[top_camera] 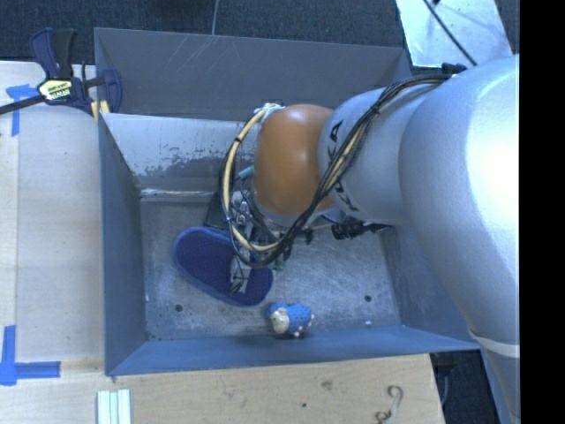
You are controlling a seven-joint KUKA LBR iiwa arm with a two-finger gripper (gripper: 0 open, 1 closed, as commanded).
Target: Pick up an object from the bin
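A dark blue oval slipper-like thing lies on the bin floor, left of centre. My gripper is down on its right end, under the orange wrist cover and a tangle of cables. A small blue and white toy figure lies by the front wall, a little to the right of the gripper and apart from it.
The arm and its orange cover hang over the middle and right of the bin and hide the floor there. Bare grey floor shows to the left of the slipper and along the right part of the front.
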